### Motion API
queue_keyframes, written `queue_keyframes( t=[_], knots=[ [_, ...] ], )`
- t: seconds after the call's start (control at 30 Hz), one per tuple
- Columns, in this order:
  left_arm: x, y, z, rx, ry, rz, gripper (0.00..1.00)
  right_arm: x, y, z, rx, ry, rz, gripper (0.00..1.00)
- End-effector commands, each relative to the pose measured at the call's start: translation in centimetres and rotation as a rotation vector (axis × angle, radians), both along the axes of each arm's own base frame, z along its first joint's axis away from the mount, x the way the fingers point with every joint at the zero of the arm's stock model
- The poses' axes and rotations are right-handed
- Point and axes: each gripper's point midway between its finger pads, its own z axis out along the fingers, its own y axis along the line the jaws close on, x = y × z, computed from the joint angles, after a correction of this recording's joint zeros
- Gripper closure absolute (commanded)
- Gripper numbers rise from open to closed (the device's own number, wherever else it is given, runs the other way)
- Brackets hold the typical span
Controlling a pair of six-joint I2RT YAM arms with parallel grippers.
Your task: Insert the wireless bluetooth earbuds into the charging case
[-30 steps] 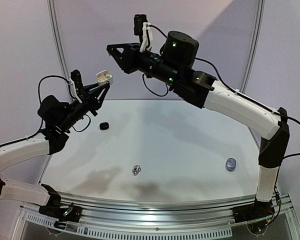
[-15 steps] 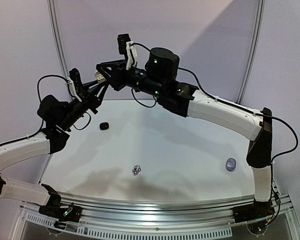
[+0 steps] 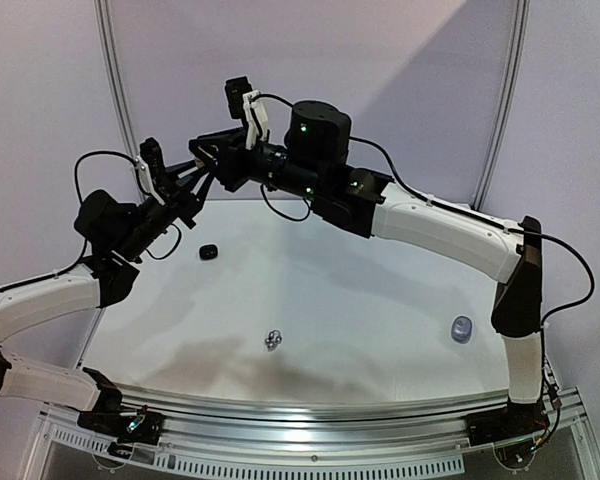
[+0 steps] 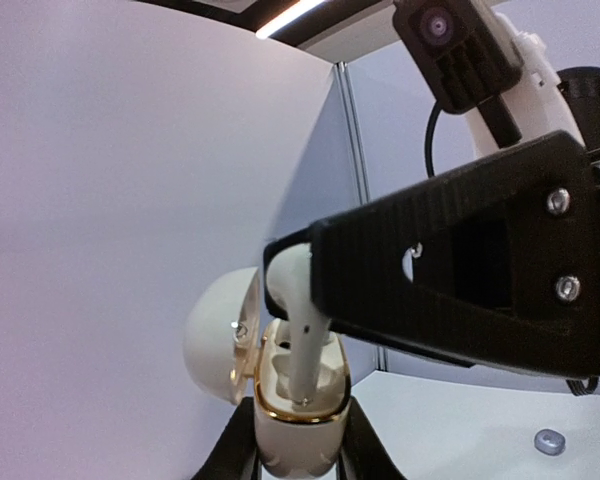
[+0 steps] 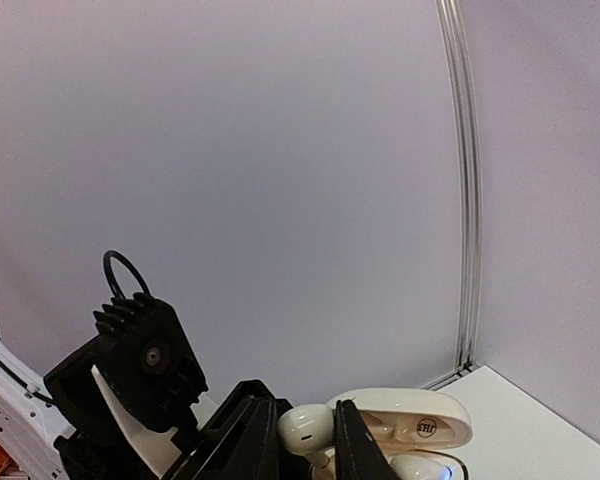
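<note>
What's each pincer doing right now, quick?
Left pincer: shut on the open white charging case.
Right pincer: shut on a white earbud.

Obscured and cropped items
Left wrist: case (image 4: pixel 292 440) base and left fingers (image 4: pixel 235 460) cut by bottom edge. Right wrist: earbud (image 5: pixel 305 428) stem hidden between right fingers (image 5: pixel 245 440); case bottom cropped. Top: case hidden behind right gripper (image 3: pixel 202 160); small cluster (image 3: pixel 273 341) too small to identify.
</note>
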Motion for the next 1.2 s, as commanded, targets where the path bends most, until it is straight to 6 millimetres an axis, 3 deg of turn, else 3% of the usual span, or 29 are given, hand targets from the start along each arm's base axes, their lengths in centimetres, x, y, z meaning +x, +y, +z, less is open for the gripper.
queue_keyframes(
  t=[0.0, 0.8, 1.03, 1.17],
  knots=[
    [-0.8, -0.3, 1.3, 0.011, -0.075, -0.011, 1.00, 0.2, 1.0, -2.0, -0.047, -0.001, -0.008, 1.00],
    [-0.9, -0.3, 1.3, -0.013, -0.051, -0.035, 1.00, 0.3, 0.3, -3.5, -0.094, 0.008, -0.032, 1.00],
    [-0.9, -0.2, 1.1, -0.012, -0.039, -0.036, 1.00, 0.3, -0.9, -1.8, -0.072, -0.025, -0.067, 1.00],
    [-0.9, -0.4, 0.8, -0.005, -0.033, -0.041, 1.00, -0.1, -1.5, 0.2, -0.029, -0.056, -0.062, 1.00]
  ],
)
